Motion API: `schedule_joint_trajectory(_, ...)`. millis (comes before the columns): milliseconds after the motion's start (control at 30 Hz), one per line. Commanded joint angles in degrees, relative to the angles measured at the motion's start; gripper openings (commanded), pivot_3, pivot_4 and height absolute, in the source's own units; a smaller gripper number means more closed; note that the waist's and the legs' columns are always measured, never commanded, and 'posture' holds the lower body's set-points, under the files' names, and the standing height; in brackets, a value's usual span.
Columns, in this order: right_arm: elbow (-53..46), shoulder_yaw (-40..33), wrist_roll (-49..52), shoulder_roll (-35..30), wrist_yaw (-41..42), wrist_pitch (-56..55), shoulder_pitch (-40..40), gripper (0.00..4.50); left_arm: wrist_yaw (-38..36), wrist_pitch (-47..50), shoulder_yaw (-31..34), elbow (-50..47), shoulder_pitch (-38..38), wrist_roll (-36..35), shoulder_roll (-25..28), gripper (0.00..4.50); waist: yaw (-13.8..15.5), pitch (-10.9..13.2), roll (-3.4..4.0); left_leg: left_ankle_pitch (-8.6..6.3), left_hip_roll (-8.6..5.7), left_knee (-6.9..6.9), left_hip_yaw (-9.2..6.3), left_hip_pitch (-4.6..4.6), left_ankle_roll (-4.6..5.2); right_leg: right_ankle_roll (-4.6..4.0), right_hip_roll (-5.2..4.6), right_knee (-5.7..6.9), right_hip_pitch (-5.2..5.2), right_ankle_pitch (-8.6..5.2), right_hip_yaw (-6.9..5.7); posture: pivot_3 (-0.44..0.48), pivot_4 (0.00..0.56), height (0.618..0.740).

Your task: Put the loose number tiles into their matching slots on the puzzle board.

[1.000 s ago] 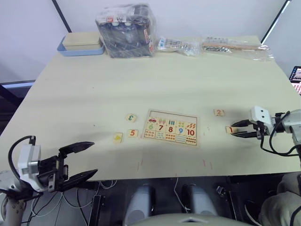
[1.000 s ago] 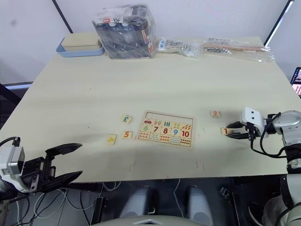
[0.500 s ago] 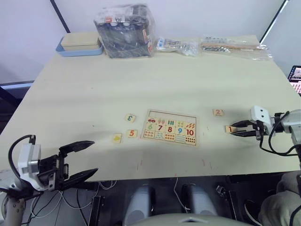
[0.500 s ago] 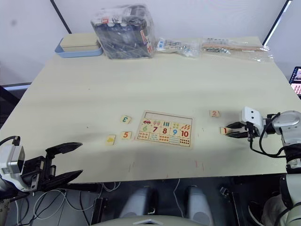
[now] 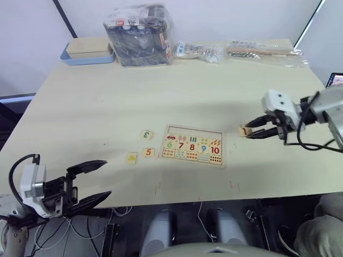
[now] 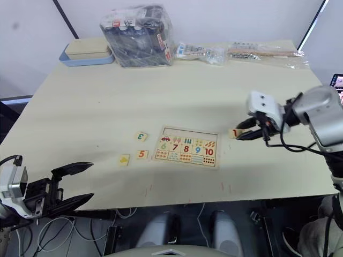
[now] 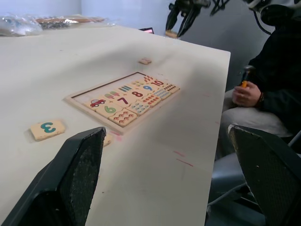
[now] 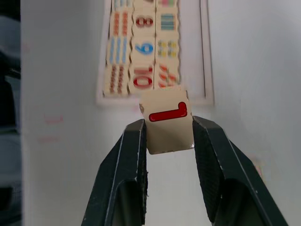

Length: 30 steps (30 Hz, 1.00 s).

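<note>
The right hand [image 8: 167,136] had its two black fingers pinched on the small square pale-wood tile with the red 1 [image 8: 167,121], carrying it in the air just off the right edge of the flat pale-wood puzzle board with the colourful number grid [image 5: 194,145]. Grip was on two opposite side edges with the printed face clear, which looked like the sensible hold for something this thin. I'd guess these tiles are light, stiff and a bit slick on the smooth wood, so it could easily twist or pop out if squeezed off-centre, and it would need to go down flat and square to drop into the empty top row of square slots [image 5: 187,131]. Three others were lying on the pale surface [image 5: 107,107] left of the board: the green 3 tile [image 5: 146,135], the orange 5 tile [image 5: 149,152] and the yellow-picture tile [image 5: 132,158] on its left. The left hand [image 5: 91,182] sat wide open near the near-left edge, holding nothing.
</note>
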Motion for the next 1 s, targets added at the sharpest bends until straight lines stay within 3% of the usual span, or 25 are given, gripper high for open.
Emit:
schedule_joint_trajectory(33,-6.97,4.11,0.58,0.49,-1.73,11.57,-6.38,0.85,0.9,-0.21,1.77,-1.82,0.62,-1.14,-0.52,4.5,0.08,0.0,0.0,0.0,-0.01,-0.01,-0.03,-0.03,0.0,0.0,-0.05,-0.02,0.0,0.0,-0.06,0.0,0.15,0.74)
schedule_joint_trajectory(200,-8.44,5.3,1.4,8.11,-8.55,15.91,-12.46,0.85,2.21,0.12,2.26,-3.66,1.66,-1.4,-1.07,4.5,-0.04,-0.03,-0.08,-0.01,-0.08,-0.01,-0.04,-0.08,-0.01,-0.01,-0.24,-0.06,-0.02,0.01,-0.19,0.0,0.15,0.74)
schedule_joint_trajectory(367,-7.13,13.76,-2.71,11.78,-11.19,16.68,-20.22,0.85,5.3,1.83,2.6,-6.65,1.79,-2.01,-0.75,4.5,-0.15,-0.02,-0.05,-0.01,-0.12,-0.03,-0.09,-0.1,-0.01,-0.01,-0.32,-0.04,-0.02,0.01,-0.3,0.0,0.15,0.74)
schedule_joint_trajectory(500,4.96,19.84,-1.84,21.75,-11.51,24.89,-32.19,0.85,7.53,3.3,2.92,-8.63,1.61,-2.37,-0.49,4.5,-0.79,-0.02,-0.04,0.0,-0.1,-0.06,-0.05,-0.06,-0.02,-0.1,-0.38,0.03,-0.08,0.07,-0.45,0.0,0.15,0.74)
schedule_joint_trajectory(667,17.15,22.6,-3.12,30.54,-13.97,24.32,-38.32,0.85,8.86,4.44,3.4,-9.5,1.11,-2.38,-0.26,4.5,-1.27,-0.06,-0.11,0.02,-0.12,-0.14,-0.15,-0.1,-0.05,-0.1,-0.29,0.05,-0.08,0.08,-0.67,0.0,0.15,0.74)
schedule_joint_trajectory(1000,37.35,25.66,-6.54,43.41,-17.34,19.94,-40.22,0.85,12.8,5.73,4.74,-10.86,0.25,-3.02,-0.75,4.5,-1.56,-0.02,-0.06,0.05,-0.2,-0.15,-0.12,-0.13,-0.12,-0.08,-0.19,0.07,-0.09,0.09,-0.71,0.0,0.15,0.74)
